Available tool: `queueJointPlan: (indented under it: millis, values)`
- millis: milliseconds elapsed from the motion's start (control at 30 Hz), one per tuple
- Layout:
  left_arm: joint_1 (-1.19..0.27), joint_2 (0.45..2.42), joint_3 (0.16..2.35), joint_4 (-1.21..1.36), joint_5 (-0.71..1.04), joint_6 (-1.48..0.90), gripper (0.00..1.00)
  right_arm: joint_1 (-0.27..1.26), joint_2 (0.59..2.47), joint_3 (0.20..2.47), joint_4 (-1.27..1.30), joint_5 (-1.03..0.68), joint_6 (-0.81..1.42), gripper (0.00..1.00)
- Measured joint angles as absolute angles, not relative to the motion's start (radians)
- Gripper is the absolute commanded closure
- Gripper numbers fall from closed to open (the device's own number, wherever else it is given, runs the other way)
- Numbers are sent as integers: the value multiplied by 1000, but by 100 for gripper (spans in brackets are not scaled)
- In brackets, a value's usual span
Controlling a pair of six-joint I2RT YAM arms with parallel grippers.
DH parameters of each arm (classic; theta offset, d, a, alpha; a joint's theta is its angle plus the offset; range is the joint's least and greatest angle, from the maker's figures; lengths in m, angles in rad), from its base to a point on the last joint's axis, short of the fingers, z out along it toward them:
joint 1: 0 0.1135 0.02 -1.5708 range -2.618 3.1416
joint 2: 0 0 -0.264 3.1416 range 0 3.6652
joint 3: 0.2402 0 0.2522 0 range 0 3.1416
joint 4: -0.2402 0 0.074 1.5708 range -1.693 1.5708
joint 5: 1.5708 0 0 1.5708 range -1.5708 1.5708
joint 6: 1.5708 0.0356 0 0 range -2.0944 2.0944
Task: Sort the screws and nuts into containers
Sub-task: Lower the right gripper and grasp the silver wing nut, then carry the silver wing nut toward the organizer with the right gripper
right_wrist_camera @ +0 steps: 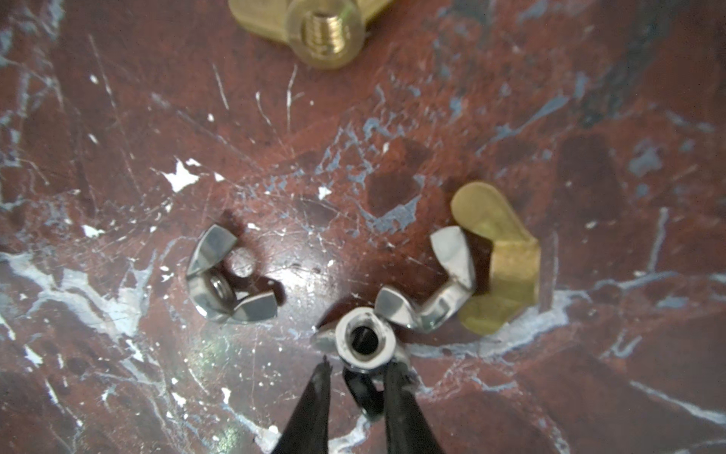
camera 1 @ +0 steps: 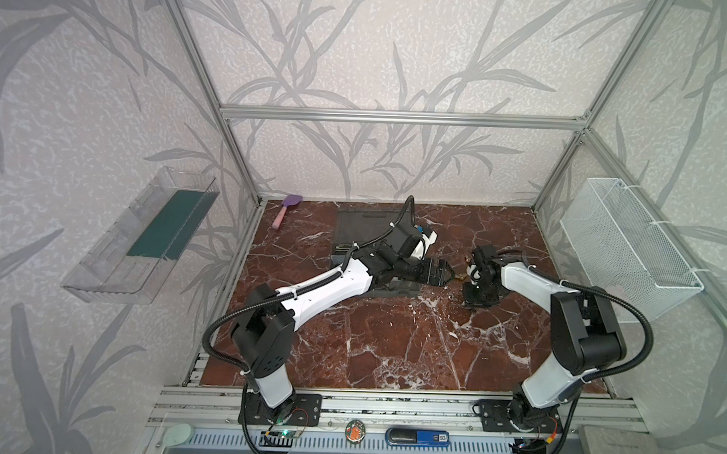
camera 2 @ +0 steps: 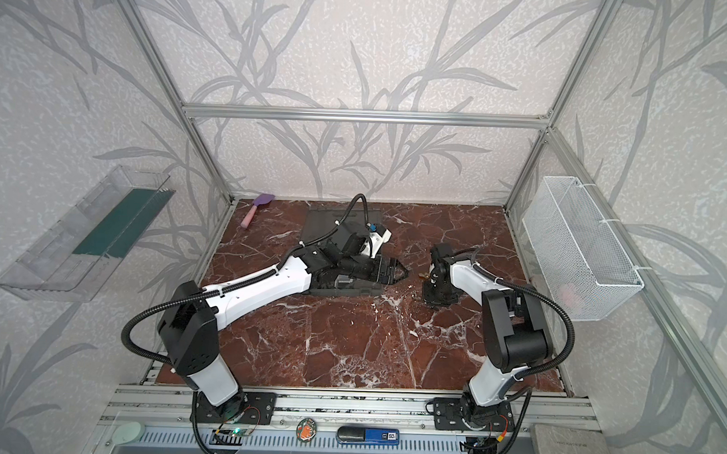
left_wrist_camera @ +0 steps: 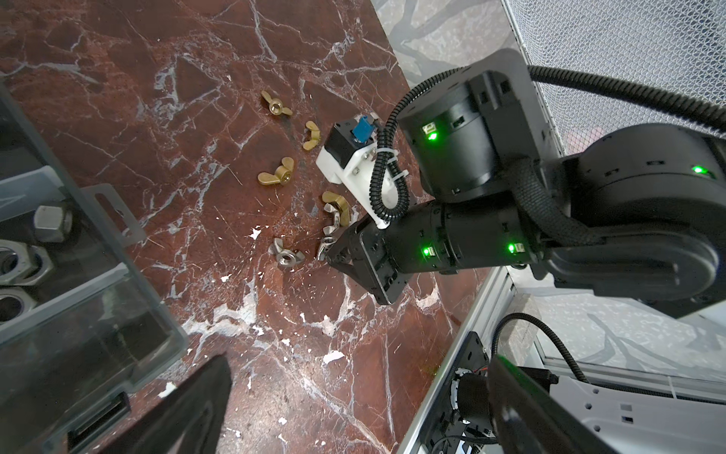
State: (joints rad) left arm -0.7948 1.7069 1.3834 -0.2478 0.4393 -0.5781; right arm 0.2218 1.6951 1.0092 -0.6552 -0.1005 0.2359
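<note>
7 wing nuts were seen loose on the marbled table, near its middle and right of the dark grey organizer case: 4 were brass and 3 silver. The right gripper was pointed down at this cluster. Its jaws were partly open around 1 silver wing nut, a wing of which was between the black fingertips but not pinched. Close beside it, another silver nut was lying against a brass nut, while the remaining silver nut lay apart on the opposite side. The other brass nuts were scattered a little beyond.

The left gripper was reached across the case, its tip just past the case's right edge and turned toward the nuts. Its jaws were spread wide and gripped nothing.

The case lid was laid open toward the far wall. Several silver hex nuts were seen in 1 compartment behind a clear divider. A purple spatula was lying at the far left of the table.
</note>
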Motion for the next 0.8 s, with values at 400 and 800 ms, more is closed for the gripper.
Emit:
queueJointPlan:
  millis: [400,800]
  values:
    - [-795,1706,1368,-248,440,-579,1,244,1696,1007,-655,-70,235,82]
    - [-795,1692,1340,-247,439,-581,0,268,1717,1009,-654,-43,236,86]
